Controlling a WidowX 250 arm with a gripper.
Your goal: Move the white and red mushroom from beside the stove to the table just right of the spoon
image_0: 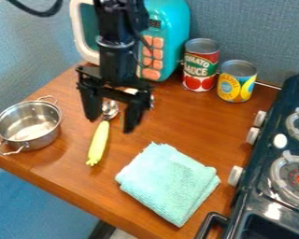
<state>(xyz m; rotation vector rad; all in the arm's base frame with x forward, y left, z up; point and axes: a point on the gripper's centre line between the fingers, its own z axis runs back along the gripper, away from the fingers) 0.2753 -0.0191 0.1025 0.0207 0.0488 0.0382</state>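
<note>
Gripper (111, 115) wide open, empty, near metal spoon (110, 108). Yellow elongated toy (98, 142) by spoon: likely light, firm; grip mid-body.

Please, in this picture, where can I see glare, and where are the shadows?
Camera view: bright glints on the round silver metal pot and on the glossy black stove with white knobs; a soft shadow on the brown wooden table beside the pot; the lighting looks mostly diffuse.
</note>
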